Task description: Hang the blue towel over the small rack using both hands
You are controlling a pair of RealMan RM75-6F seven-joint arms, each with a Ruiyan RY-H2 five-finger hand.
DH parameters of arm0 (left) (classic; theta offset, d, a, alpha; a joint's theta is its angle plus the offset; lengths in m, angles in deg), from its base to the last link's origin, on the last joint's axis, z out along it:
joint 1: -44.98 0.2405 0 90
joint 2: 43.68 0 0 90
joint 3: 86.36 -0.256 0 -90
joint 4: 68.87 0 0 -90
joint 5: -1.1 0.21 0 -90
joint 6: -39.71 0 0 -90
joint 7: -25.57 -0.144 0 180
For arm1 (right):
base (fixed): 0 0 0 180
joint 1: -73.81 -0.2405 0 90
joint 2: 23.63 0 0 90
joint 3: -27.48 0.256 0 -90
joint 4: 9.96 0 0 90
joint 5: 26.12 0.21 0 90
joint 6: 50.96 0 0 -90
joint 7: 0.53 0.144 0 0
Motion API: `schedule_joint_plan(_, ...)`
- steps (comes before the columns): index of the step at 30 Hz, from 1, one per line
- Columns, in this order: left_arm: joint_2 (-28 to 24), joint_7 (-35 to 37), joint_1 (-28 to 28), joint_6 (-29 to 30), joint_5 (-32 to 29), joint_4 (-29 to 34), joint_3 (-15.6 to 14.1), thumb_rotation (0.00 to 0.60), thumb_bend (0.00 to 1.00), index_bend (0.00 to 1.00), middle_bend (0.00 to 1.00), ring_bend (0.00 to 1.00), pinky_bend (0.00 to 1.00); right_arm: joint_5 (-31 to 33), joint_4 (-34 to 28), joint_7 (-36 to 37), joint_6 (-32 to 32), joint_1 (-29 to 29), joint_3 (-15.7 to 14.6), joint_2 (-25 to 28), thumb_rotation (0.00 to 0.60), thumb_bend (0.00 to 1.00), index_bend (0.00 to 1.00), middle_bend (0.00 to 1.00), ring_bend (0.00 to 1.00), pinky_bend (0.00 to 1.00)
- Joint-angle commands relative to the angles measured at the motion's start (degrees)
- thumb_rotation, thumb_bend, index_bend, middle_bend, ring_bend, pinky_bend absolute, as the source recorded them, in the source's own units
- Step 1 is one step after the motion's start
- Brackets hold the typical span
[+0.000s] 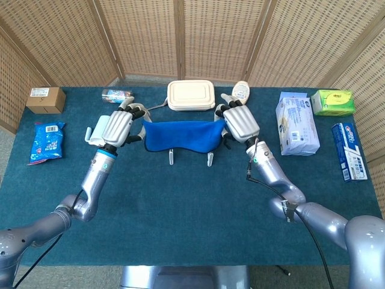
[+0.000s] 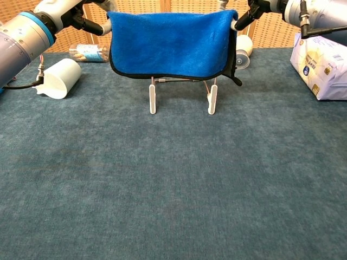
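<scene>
Silver arms are carrying pale grey hands with black fingers, a blue wrist band, and trailing black cables.

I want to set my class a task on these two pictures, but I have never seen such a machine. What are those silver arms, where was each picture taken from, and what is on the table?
The silver arms belong to one robot, steered by a person. Each ends in a mechanical hand. The head view looks down from above; the chest view looks across the table from lower down. The left hand and right hand each hold one end of the blue towel, stretched between them above the small rack, whose white legs stand on the blue-green tablecloth. Whether the towel rests on the rack yet, I cannot tell. Also there: a cream lidded box, a white cup on its side, a cardboard box and several packets.
</scene>
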Motion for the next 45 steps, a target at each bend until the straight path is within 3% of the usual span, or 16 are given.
schedule_joint_plan(1, 0.1, -0.1, -0.1, -0.1, 0.0, 0.0, 0.0, 0.600, 0.58, 0.81, 0.42, 0.28, 0.10, -0.1, 0.0, 0.0, 0.0, 0.1, -0.1, 0.1, 0.600, 0.50, 0.80, 0.37, 0.09, 0.17)
schedule_joint_plan(45, 2.1, 0.4, -0.9, -0.7, 0.2, -1.9, 0.2, 0.600, 0.58, 0.81, 0.42, 0.28, 0.10, 0.1, 3.0, 1.4, 0.7, 1.5, -0.4, 0.2, 0.600, 0.50, 0.78, 0.37, 0.09, 0.17)
